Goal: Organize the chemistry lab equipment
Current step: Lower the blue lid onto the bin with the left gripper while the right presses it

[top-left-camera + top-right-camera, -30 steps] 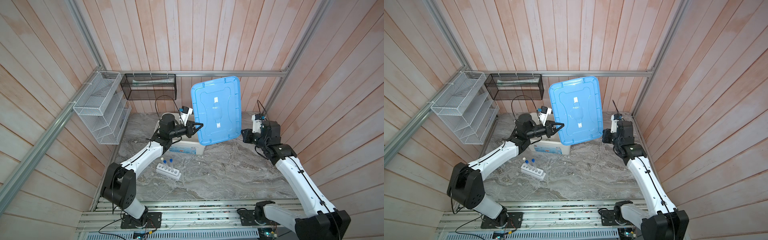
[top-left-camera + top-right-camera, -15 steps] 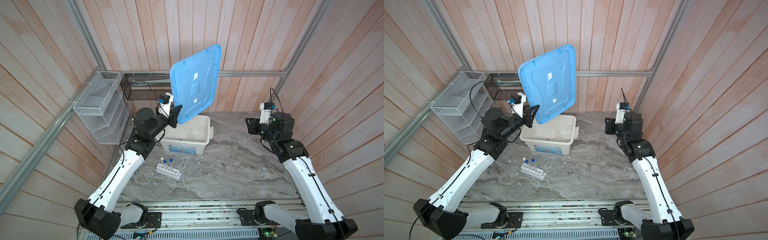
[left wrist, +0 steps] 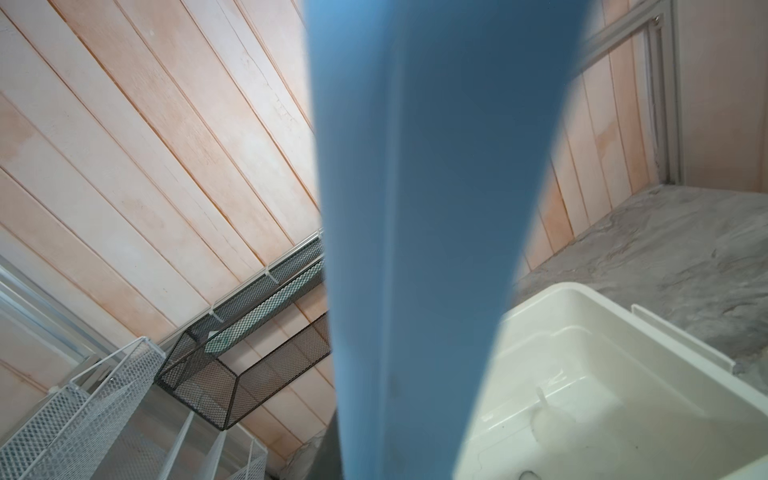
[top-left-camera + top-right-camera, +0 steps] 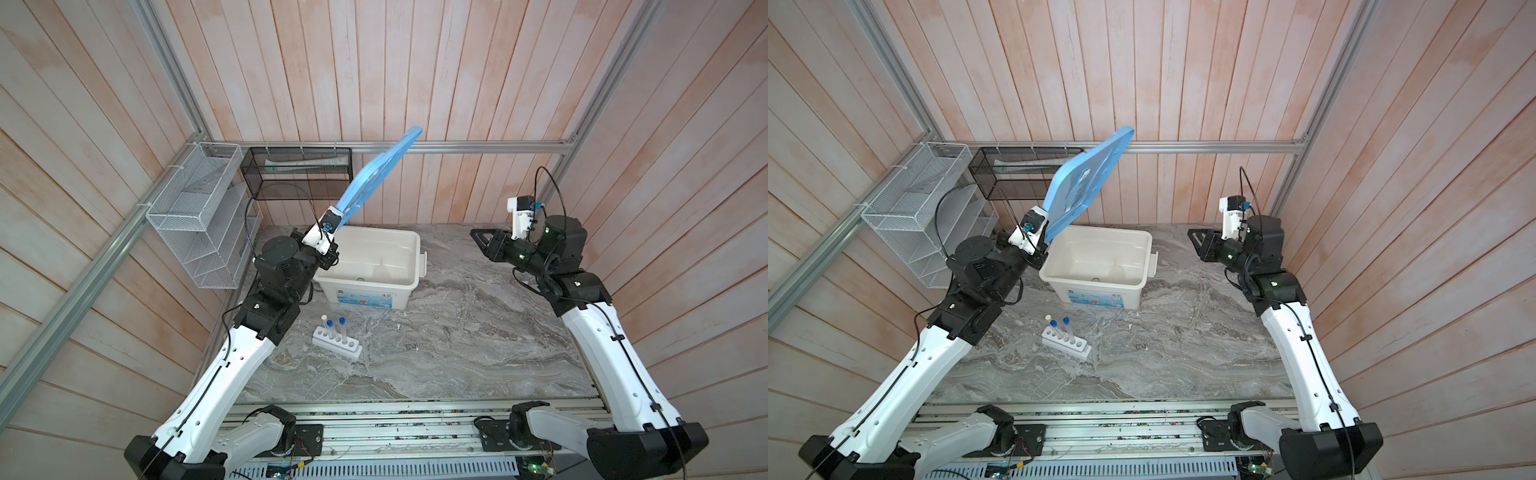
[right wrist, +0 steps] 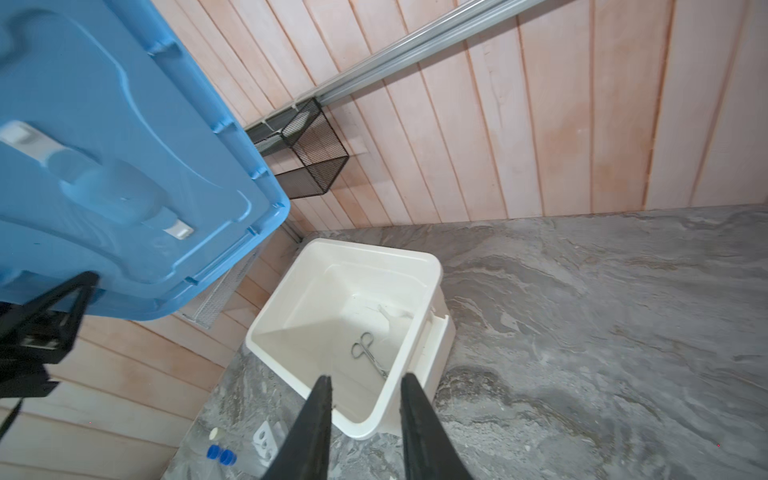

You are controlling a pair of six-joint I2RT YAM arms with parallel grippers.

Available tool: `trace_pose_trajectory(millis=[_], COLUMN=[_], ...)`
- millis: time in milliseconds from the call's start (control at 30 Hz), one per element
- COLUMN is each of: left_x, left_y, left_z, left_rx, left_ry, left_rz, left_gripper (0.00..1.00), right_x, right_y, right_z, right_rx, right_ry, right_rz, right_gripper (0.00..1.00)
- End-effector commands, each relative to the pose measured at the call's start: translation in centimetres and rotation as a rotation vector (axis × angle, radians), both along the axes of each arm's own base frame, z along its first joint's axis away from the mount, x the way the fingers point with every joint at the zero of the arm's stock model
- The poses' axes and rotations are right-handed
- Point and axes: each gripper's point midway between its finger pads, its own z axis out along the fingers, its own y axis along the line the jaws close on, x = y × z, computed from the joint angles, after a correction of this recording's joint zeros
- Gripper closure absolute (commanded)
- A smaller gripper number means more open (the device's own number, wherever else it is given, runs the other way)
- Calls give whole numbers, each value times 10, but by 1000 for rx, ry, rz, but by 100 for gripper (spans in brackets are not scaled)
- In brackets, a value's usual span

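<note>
A white six-hole rack [image 4: 337,345] [image 4: 1066,345] stands on the marble in front of the bin. It holds three clear tubes [image 4: 332,330], one with a white cap and two with blue caps [image 5: 220,455]. The open white bin [image 4: 415,266] [image 4: 1148,257] [image 5: 432,266] holds a small clear round flask [image 4: 1116,272] [image 3: 548,424] and a slim metal tool with ring handles [image 5: 368,353]. My left gripper [image 4: 332,245] [image 4: 1043,245] is shut on the lower edge of the blue lid [image 4: 374,178] [image 4: 1084,187] [image 3: 415,249], which is raised and tilted at the bin's left. My right gripper [image 4: 478,235] [image 4: 1194,235] [image 5: 365,384] hangs open and empty, right of the bin.
A white wire shelf [image 4: 199,216] hangs on the left wall. A black mesh basket [image 4: 299,174] is fixed to the back wall behind the lid. Marble tabletop [image 4: 457,353] stretches right of the rack and in front of the bin.
The left arm swung the blue lid from over the bin up and to the left, uncovering the bin. The right gripper rose, its jaws wider apart.
</note>
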Motion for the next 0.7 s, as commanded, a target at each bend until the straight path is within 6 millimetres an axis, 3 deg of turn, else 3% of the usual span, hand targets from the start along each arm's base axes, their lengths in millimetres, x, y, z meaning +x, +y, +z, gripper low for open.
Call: trace_pose_trajectory(millis=[0,133,333,667], left_x=[-4,-11,-15,-15], left_y=[15,12,15,-9], left_z=[3,-4,-12,-25], left_rx=[149,242,344,486], left_ry=[-86,-135,-182,-242], left_rz=[124,162,231,225], left_gripper=[83,82,82,82], right_x=[-12,-13,-28,-11], right_y=[22,34,47,78], right_z=[16,18,38,34], right_rx=[143,196,304,414], right_ry=[-5,-6,-21,101], right_rz=[134,212,333,413], right_gripper=[68,62,52,32])
